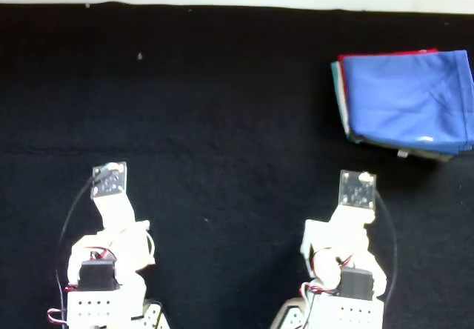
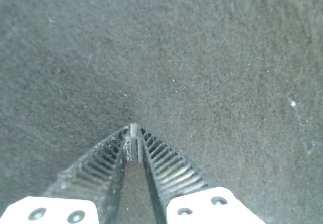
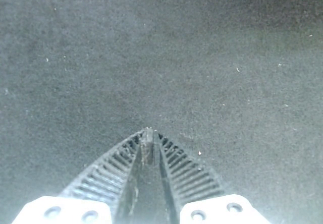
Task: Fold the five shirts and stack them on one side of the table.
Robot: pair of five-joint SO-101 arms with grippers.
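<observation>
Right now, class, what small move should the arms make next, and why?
Probably none: hold position. The shirts lie folded in one stack at one side of the table, and the left gripper and right gripper are shut, holding nothing.

2 white plastic arms (image 1: 111, 225) carry black servos (image 1: 98, 276) and red-and-black cables (image 1: 96, 253). The left claw (image 2: 133, 132) and right claw (image 3: 147, 133) are dark and ribbed (2 screws (image 2: 38, 214) in each white mount (image 2: 55, 206) behind them).

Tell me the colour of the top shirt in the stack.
Blue; the top shirt shows best in the high view.
</observation>
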